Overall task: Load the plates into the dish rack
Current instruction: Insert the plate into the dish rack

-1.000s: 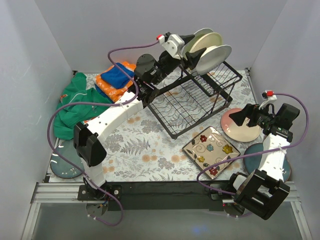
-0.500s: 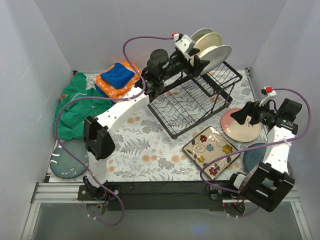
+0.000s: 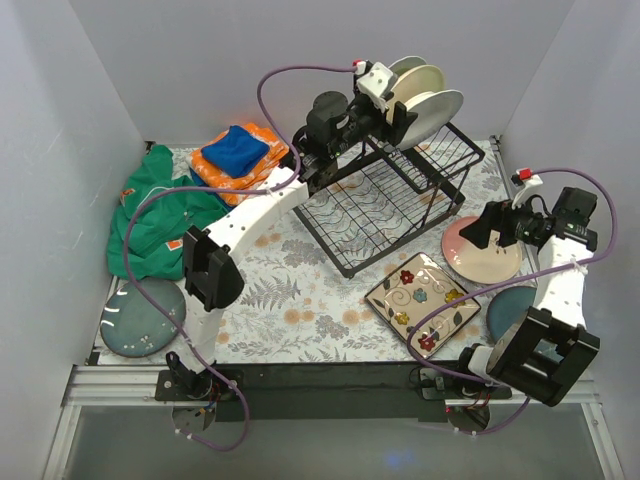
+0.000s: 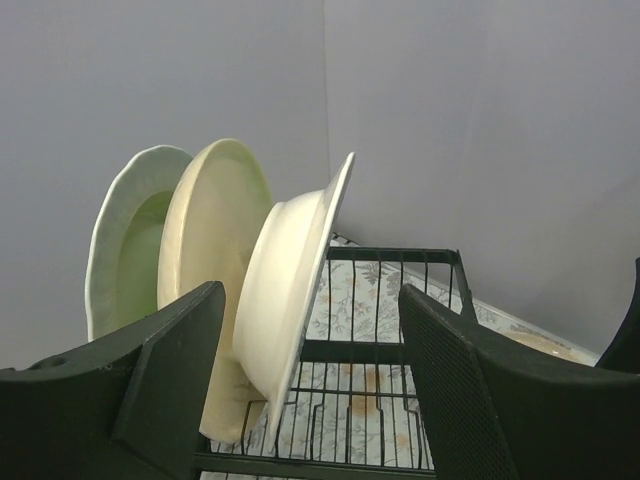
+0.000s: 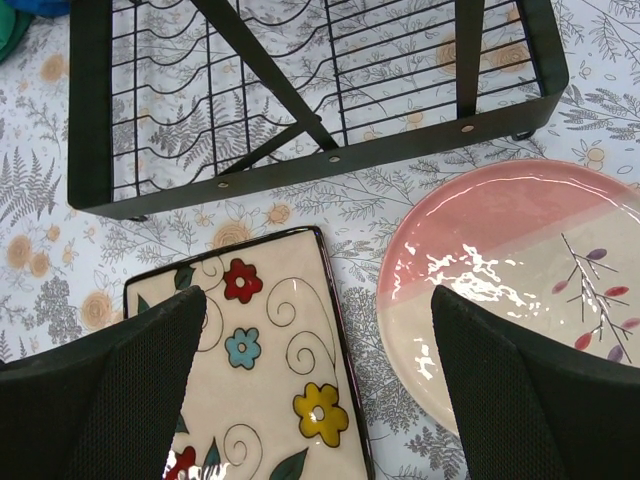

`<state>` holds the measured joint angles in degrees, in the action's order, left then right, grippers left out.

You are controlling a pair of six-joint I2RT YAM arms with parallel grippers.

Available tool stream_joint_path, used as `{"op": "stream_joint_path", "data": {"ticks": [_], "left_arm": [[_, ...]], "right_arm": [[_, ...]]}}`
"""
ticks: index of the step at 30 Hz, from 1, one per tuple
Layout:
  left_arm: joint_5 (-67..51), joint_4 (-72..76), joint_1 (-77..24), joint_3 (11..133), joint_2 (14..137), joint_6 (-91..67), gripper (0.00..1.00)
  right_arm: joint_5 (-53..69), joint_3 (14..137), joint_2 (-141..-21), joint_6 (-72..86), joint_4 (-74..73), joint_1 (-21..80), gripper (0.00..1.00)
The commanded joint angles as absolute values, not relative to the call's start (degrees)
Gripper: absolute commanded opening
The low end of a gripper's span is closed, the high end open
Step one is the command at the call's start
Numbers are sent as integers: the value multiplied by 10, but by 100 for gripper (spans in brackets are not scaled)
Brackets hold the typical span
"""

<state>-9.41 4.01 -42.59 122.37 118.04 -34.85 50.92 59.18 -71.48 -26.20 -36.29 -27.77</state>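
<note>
The black wire dish rack (image 3: 385, 205) stands at the back of the table. Three plates stand upright in its raised section: a green one (image 4: 125, 240), a cream one (image 4: 210, 250) and a white one (image 4: 295, 290). My left gripper (image 3: 398, 115) is open around the white plate's lower edge, and its right finger (image 4: 470, 390) is well off the plate. My right gripper (image 3: 482, 232) is open and empty, hovering over the gap between the square flowered plate (image 5: 260, 370) and the pink-and-cream plate (image 5: 520, 290). Teal plates lie at the front left (image 3: 140, 318) and front right (image 3: 510, 312).
Folded orange and blue cloths (image 3: 240, 155) lie left of the rack, with a crumpled green cloth (image 3: 160, 215) beside them. Grey walls close in the back and both sides. The rack's lower tray (image 5: 300, 100) holds nothing.
The left arm has come down at the rack's upper section, and its jaws have widened beside the white plate. The right arm has drawn back slightly, still open over the two plates.
</note>
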Motion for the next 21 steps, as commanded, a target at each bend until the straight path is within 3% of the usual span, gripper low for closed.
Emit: {"op": "stream_joint_path", "data": {"ticks": [1,21], "left_arm": [[-81,24,-424,1256,1187,-330,69],[-58,25,-424,1310,1259,-304,61]], "right_arm": [[506,631,-716,-272,-370,-272,98],[516,624,-706,-248,-370,-272,98]]}}
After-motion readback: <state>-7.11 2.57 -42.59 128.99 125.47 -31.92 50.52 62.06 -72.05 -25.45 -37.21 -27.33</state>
